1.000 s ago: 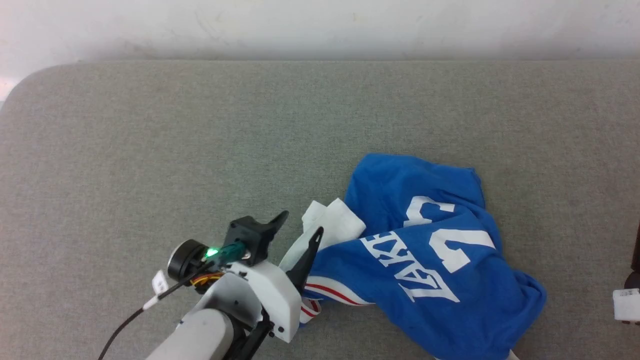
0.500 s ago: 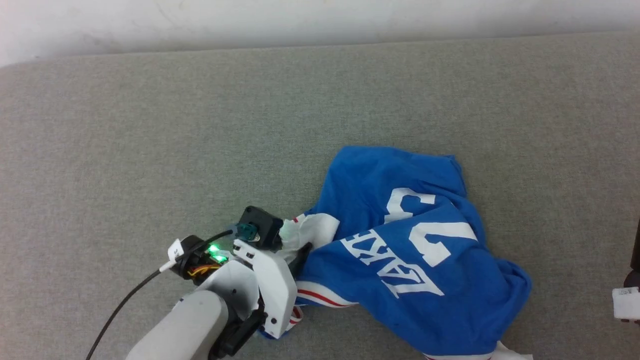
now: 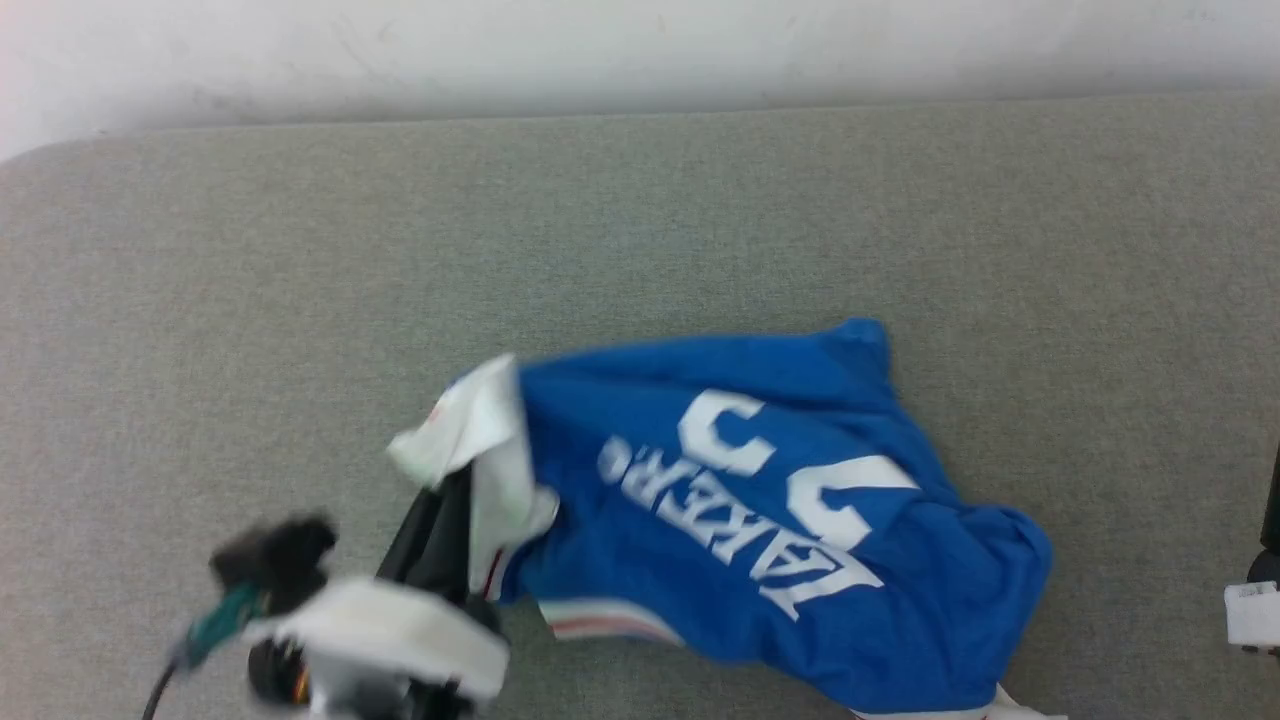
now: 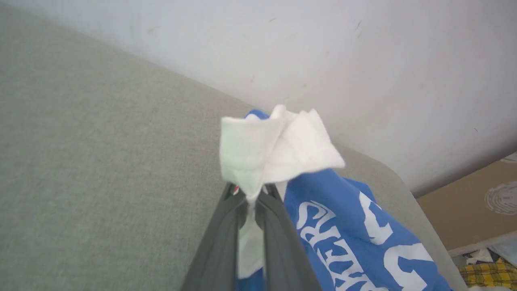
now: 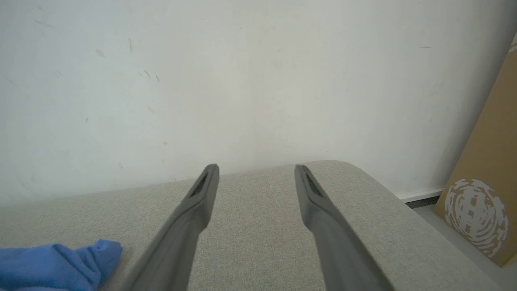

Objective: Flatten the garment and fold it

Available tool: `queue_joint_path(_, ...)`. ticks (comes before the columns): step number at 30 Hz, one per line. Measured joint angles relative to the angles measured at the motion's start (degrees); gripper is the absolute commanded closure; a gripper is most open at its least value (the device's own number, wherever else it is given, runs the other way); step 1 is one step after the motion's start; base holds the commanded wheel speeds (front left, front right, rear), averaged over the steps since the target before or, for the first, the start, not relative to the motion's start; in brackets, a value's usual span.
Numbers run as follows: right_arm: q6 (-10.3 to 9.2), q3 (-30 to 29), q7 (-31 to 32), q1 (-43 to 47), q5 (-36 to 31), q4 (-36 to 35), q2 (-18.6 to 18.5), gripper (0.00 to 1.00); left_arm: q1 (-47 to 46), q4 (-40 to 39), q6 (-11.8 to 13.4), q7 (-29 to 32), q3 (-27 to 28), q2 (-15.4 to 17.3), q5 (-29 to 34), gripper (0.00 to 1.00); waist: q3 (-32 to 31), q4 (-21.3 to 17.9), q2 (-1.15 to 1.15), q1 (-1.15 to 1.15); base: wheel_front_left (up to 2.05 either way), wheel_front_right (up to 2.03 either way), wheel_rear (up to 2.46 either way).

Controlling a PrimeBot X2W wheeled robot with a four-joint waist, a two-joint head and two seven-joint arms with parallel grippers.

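The left pincer [image 4: 252,198], apart a second ago, now clamps the shirt's [image 3: 740,510] white sleeve [image 4: 278,147], dragging it leftward to spread it. The right pincer [image 5: 255,173] waits apart.

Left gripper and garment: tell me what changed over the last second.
The left gripper, open beside the white sleeve a second ago, has shut on it and pulled it toward the robot's left, stretching the garment so more lettering shows. The right gripper stayed open, clear of the cloth; the garment's right end stayed bunched on the grey surface.
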Motion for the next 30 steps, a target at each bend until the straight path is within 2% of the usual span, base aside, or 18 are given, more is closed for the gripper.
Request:
queue_joint_path(1,0.0,0.0,0.0,0.2,0.0,0.1,0.0,0.0,3.1,0.3,0.9,-1.4,1.3,-0.4,-0.8,0.0,-0.1,0.2,0.0,0.0,0.0,0.0,0.0)
queue_joint_path(4,0.0,0.2,0.0,0.4,0.0,0.2,0.0,0.0,9.5,2.2,3.4,-4.3,4.8,-1.8,-3.3,0.0,-0.6,0.9,0.0,0.0,0.0,0.0,0.0)
queue_joint_path(8,0.0,0.8,0.1,0.4,0.0,0.2,0.0,0.0,13.5,5.2,5.9,-6.6,8.4,-2.3,-4.3,0.0,-1.3,1.3,0.0,0.0,0.0,0.0,0.0)
queue_joint_path(11,0.0,0.7,0.1,0.6,0.0,0.2,0.0,0.0,14.4,5.6,7.2,-8.6,9.8,-1.6,-2.7,0.0,-1.6,1.6,0.0,0.0,0.0,0.0,0.0)
queue_joint_path(13,0.0,0.8,0.1,0.8,0.0,0.2,0.0,0.0,13.9,3.5,7.2,-10.5,10.4,-0.5,0.8,0.0,-1.9,1.7,0.0,0.0,0.0,0.0,0.0)
queue_joint_path(15,0.0,1.0,0.1,0.9,0.0,0.3,0.0,0.0,11.8,-0.5,6.4,-11.6,11.8,-0.6,5.4,0.0,-2.1,1.8,0.0,0.0,0.0,0.0,0.0)
queue_joint_path(16,0.0,1.3,0.1,0.9,0.0,0.3,0.0,0.0,10.2,-3.4,5.1,-11.8,12.6,-0.7,8.7,0.0,-2.2,1.8,0.0,0.0,0.0,0.0,0.0)
queue_joint_path(18,0.0,1.8,0.1,0.9,0.0,0.4,0.0,0.0,6.0,-10.9,2.6,-11.9,15.5,-3.1,16.6,0.0,-2.3,1.5,0.0,0.0,0.0,0.0,0.0)
queue_joint_path(21,0.0,2.4,0.1,0.9,0.0,0.6,0.0,0.0,2.2,-18.9,-1.2,-11.9,16.6,-6.4,27.8,0.0,-2.6,0.8,0.0,0.0,0.0,0.0,0.0)
queue_joint_path(23,0.0,2.9,0.0,1.1,0.2,1.1,0.0,0.0,2.4,-20.5,-2.8,-11.9,16.1,-7.9,33.0,0.0,-3.0,0.3,0.0,0.01,0.0,0.0,0.0)
queue_joint_path(25,0.0,3.3,0.0,2.0,0.7,1.5,0.0,0.0,3.8,-20.5,-3.4,-11.9,15.2,-8.3,37.0,0.0,-3.5,0.0,0.0,0.0,0.0,0.0,0.0)
queue_joint_path(30,-0.01,5.7,1.9,3.1,0.6,1.5,-0.1,0.0,8.0,-19.5,-3.8,-11.9,13.4,-9.7,40.8,0.0,-4.7,0.2,0.0,0.0,0.0,0.0,0.0)
